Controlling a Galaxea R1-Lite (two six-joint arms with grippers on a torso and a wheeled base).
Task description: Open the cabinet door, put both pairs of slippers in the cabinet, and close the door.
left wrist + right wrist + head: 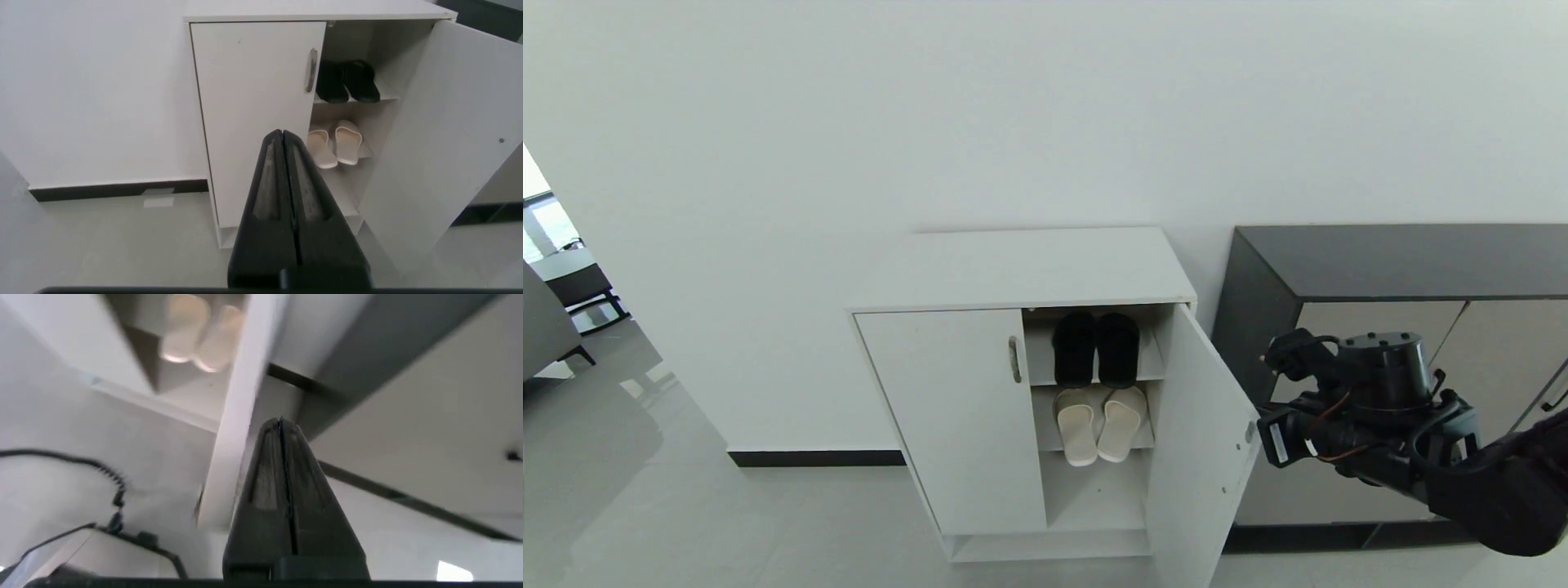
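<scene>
- Slippers sit shelved in the cabinet [1029,269]: black pair [1096,349] above pale pair [1100,423]; door [1201,441] open.
- Right claw [280,426], fingers pressed together, is just beside the door's outer face; push steadily near its free edge.
- Left claw [282,137], likewise pinched together, should stay out of the swing.

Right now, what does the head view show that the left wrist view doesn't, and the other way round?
Head view adds the right end effector, shut, beside the open right door, and more of the dark sideboard. Left wrist view adds the left end effector, shut. Both share the cabinet, its left door closed, black slippers on the upper shelf, cream slippers on the shelf below.
</scene>
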